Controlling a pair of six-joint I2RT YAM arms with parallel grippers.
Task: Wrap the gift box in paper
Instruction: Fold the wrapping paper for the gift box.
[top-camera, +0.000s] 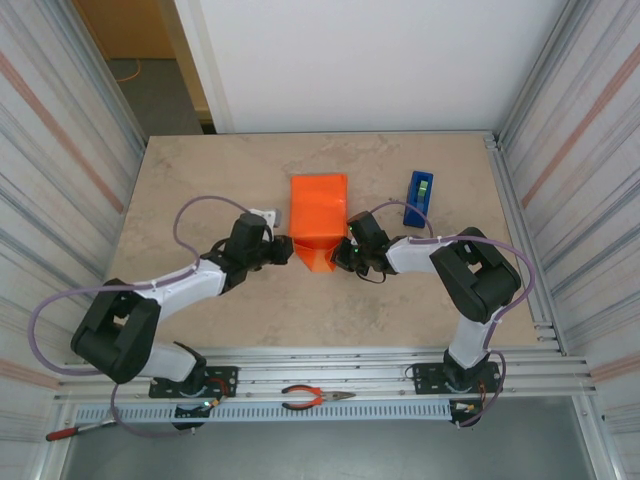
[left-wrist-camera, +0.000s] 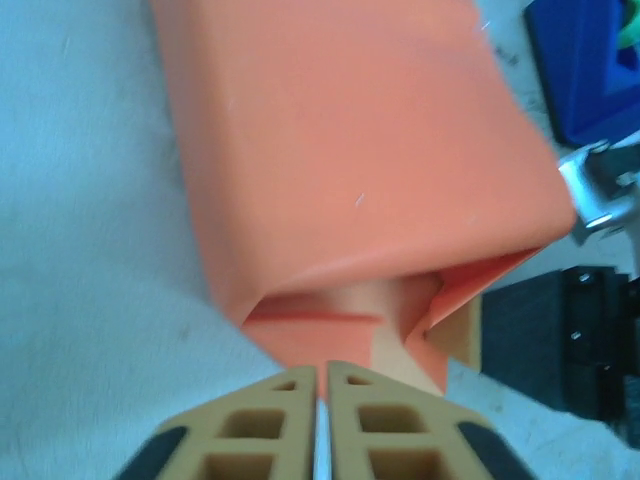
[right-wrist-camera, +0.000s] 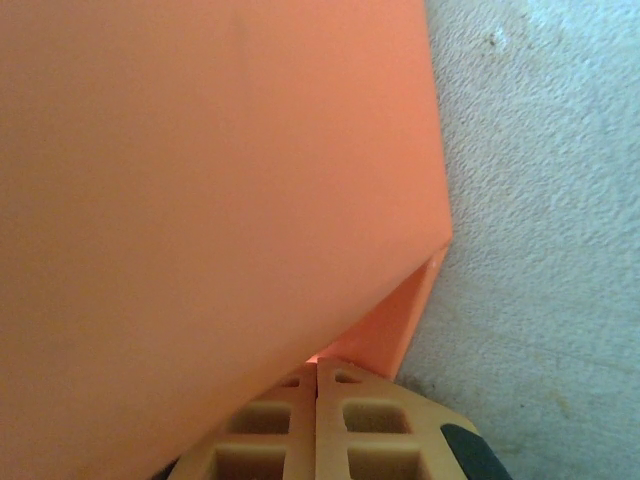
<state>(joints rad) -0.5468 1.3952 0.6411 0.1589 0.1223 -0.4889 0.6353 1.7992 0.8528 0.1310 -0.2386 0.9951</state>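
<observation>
The orange paper is folded into a sleeve lying in the middle of the table, and the gift box is hidden inside it. Its near end tapers to a pointed flap. My left gripper is at the flap's left side and my right gripper at its right side. In the left wrist view the fingers are closing just in front of the paper's folded end. In the right wrist view the fingers are shut on the paper's lower edge.
A blue tape dispenser stands right of the paper, near the right arm, and its corner shows in the left wrist view. A small pale part of my left gripper shows left of the paper. Orange-handled pliers rest on the front rail.
</observation>
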